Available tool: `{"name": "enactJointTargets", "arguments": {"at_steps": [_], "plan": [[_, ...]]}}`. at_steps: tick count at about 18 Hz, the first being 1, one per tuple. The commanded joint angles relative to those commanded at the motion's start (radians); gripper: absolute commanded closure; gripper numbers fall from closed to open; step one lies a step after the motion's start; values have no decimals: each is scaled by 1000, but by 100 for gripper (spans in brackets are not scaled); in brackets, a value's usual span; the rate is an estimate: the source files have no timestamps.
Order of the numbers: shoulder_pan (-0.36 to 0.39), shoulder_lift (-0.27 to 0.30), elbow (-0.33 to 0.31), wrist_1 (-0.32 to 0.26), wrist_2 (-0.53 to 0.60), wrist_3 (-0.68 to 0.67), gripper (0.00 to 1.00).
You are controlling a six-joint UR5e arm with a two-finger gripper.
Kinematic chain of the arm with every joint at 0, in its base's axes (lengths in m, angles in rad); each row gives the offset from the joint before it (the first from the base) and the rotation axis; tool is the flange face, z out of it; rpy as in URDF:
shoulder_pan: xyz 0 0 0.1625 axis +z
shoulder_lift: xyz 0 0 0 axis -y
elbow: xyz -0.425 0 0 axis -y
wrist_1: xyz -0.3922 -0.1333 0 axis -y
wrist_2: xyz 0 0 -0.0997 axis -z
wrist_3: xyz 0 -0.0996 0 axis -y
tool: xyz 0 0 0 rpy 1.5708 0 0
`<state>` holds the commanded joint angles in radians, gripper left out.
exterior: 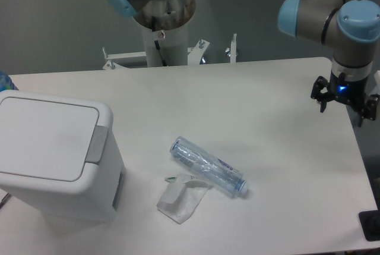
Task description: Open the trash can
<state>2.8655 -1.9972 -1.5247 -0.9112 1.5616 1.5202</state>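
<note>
We note the trash can [56, 154] at the surface's [267, 100] left edge, lid down. The hand [345, 105] hangs far right, fingers spread, empty, well apart from it.

A wide white rectangular table [261, 166] with rounded corners is filling most of the view, its matte top catching soft, even light. Behind it a plain grey wall [53, 23] is running across the whole back. Against that wall a white metal bracket frame [127, 57] with upright bolts is sitting just past the table's far edge. A small black square object [371, 225] is showing beyond the table's right corner.
</note>
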Motion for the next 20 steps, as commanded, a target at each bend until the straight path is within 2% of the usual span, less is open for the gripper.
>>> {"name": "enactJointTargets", "arguments": {"at_steps": [15, 20], "plan": [[-2, 11, 0, -2, -3, -28, 0], [-8, 32, 11, -12, -66, -197, 0]]}}
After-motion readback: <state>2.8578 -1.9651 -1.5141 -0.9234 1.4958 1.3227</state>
